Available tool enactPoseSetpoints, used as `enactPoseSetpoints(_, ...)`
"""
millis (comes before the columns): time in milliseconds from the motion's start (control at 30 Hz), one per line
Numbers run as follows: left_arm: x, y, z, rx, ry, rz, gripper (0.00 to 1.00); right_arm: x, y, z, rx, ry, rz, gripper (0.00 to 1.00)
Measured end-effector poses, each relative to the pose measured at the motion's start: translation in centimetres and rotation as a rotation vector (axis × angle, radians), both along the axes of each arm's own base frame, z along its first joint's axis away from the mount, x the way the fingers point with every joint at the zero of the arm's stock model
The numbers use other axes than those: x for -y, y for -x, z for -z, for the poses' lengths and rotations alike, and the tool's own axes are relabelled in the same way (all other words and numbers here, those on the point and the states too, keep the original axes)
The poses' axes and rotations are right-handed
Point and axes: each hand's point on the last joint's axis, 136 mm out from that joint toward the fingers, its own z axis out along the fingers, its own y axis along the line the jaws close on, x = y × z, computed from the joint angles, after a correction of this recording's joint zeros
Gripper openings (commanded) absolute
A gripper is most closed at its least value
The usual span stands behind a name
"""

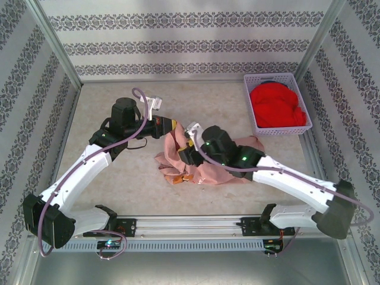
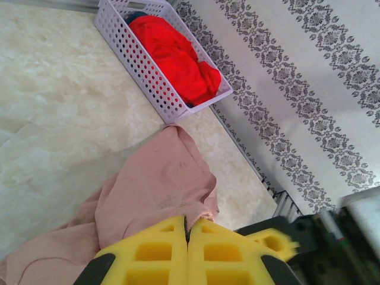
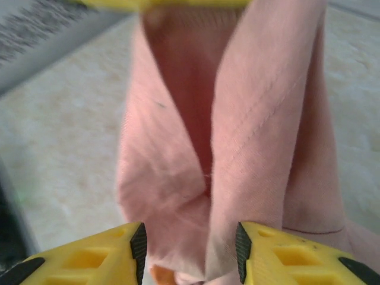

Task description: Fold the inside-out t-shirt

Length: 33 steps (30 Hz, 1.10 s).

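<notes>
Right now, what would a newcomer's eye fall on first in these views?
The bright red garment in the white basket at the table's far right corner jumps out first. Next comes the salmon-pink t-shirt bunched mid-table between the arms. The left gripper is shut on a raised fold of it, and the right gripper stands open with cloth hanging between its fingers.

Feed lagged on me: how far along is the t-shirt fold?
Done: no fold yet; the t-shirt lies mostly bunched on the table. In hand: left gripper pinches a raised edge, right gripper open astride the hanging cloth. Remaining: flatten, then fold.
</notes>
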Motion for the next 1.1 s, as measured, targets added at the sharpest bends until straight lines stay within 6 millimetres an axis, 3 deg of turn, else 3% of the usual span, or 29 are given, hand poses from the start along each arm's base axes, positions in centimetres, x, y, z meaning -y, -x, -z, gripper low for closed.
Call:
enactPoseSetpoints(33, 0.0, 0.0, 0.0, -0.002, 0.000, -0.001, 0.00, -0.1, -0.3, 0.7, 0.002, 0.026, 0.016, 0.37)
enactPoseSetpoints(100, -0.1, -0.1, 0.1, -0.005, -0.003, -0.013, 0.00, -0.3, -0.9, 2.2, -0.002, 0.071, 0.046, 0.12)
enactPoseSetpoints(167, -0.6, -0.3, 0.2, -0.007, -0.018, -0.043, 0.00, -0.2, -1.3, 2.7, -0.008, 0.084, 0.061, 0.01)
enactPoseSetpoints(267, -1.8, -1.0, 0.7, -0.008, -0.063, -0.127, 0.00, -0.1, -1.9, 1.5, -0.057, -0.052, 0.036, 0.00)
enactPoseSetpoints(367, -3.2, -1.7, 1.9, -0.016, -0.131, -0.211, 0.10, 1.1, -2.5, -0.4, -0.117, -0.251, -0.005, 0.00)
enactPoseSetpoints(533, -4.3, -2.5, 4.6, -0.059, -0.226, -0.260, 0.52, 0.0, -1.4, -2.9, -0.196, -0.435, -0.154, 0.00)
enactPoseSetpoints(667, -4.9, -1.9, 5.2, -0.051, -0.246, -0.276, 0.69, -0.2, -1.3, -3.9, -0.236, -0.505, -0.211, 0.00)
enactPoseSetpoints(867, -5.0, 1.6, 4.4, 0.004, -0.177, -0.209, 0.71, 0.1, -2.3, -4.0, -0.282, -0.552, -0.214, 0.00)
enactPoseSetpoints(1000, -2.8, 3.1, 4.0, 0.023, -0.064, -0.074, 0.59, 0.4, -2.4, -4.2, -0.300, -0.567, -0.219, 0.00)
enactPoseSetpoints(1100, -1.3, 3.6, 4.0, 0.006, 0.004, 0.013, 0.56, 0.6, -2.5, -4.2, -0.302, -0.571, -0.220, 0.00)
